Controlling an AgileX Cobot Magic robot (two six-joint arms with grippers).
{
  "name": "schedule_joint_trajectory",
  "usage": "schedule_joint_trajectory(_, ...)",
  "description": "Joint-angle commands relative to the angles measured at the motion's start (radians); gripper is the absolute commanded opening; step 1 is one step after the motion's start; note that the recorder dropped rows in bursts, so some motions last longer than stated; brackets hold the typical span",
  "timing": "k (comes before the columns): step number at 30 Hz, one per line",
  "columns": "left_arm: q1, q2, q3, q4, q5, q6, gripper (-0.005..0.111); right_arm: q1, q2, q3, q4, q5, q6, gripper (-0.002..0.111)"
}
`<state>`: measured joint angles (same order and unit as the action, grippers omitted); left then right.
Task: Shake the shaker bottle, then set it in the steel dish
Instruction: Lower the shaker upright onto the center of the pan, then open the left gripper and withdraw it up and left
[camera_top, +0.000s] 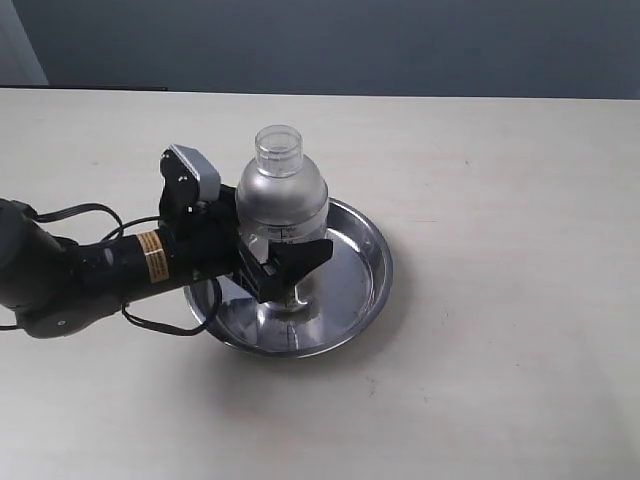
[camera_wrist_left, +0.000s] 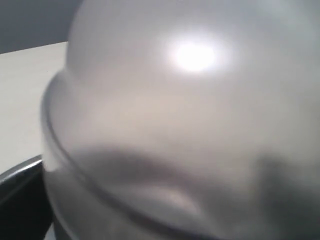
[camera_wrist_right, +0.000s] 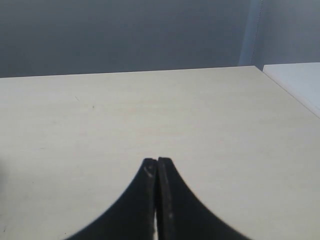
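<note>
Our left arm (camera_top: 110, 265) is lying low and nearly level over the table (camera_top: 500, 380), coming in from the left edge of the exterior view with its wrist pointing right toward the dish (camera_top: 383, 262). A grey camera block (camera_top: 195, 172) is sitting on top of the wrist, and black cables (camera_top: 75, 212) are looping along the arm.

Our left gripper (camera_top: 287, 252) is wide open around the bottle's lower body. The near finger (camera_top: 300, 260) is lying in front of the front wall, while the far finger is hiding behind the bottle. The bottle is standing upright inside the dish, left of its middle, with its clear cap (camera_top: 278, 148) on top. We cannot tell whether its base is resting on the dish floor or hanging just above it, though its reflection is showing in the steel beneath.

In the left wrist view the frosted dome of the bottle (camera_wrist_left: 190, 125) is filling almost the whole picture, blurred and very close, with a bright glare spot on it.

Our right gripper (camera_wrist_right: 157, 166) is showing only in its own wrist view. Its two black fingers are pressed together tip to tip with nothing between them, and it is hanging above bare table (camera_wrist_right: 150, 110).

A yellow label (camera_top: 150, 256) is wrapping the left forearm, but its print is too small for us to read. A faint black scale (camera_top: 287, 232) is showing on the bottle's wall just above the finger, and its marks are also too small to read.
</note>
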<state>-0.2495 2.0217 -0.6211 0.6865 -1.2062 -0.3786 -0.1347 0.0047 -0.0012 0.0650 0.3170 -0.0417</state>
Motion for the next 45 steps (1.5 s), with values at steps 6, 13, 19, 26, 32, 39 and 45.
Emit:
schedule_joint_trajectory(6,0.001,-0.034,-0.002,0.007,-0.015,-0.009,0.106,-0.003,-0.005,0.001,0.001,-0.012,-0.002,-0.001)
schedule_joint_trajectory(13,0.001,-0.034,-0.002,0.007,-0.015,-0.009,0.106,-0.003,-0.005,0.001,0.001,-0.012,-0.002,-0.001)
schedule_joint_trajectory(19,0.008,-0.065,-0.002,0.008,-0.015,-0.009,0.106,-0.003,-0.005,0.001,0.001,-0.012,-0.002,-0.001)
schedule_joint_trajectory(26,0.020,-0.128,-0.002,0.010,-0.015,-0.009,0.106,-0.003,-0.005,0.001,0.001,-0.012,-0.002,-0.001)
schedule_joint_trajectory(32,0.020,-0.172,-0.002,0.002,-0.015,-0.009,0.106,-0.003,-0.005,0.001,0.001,-0.012,-0.002,-0.001)
schedule_joint_trajectory(39,0.030,-0.260,-0.002,-0.020,-0.015,-0.007,0.106,-0.003,-0.005,0.001,0.001,-0.012,-0.002,-0.001)
schedule_joint_trajectory(45,0.072,-0.359,-0.002,-0.012,-0.015,-0.007,0.103,-0.003,-0.005,0.001,0.001,-0.012,-0.002,-0.001)
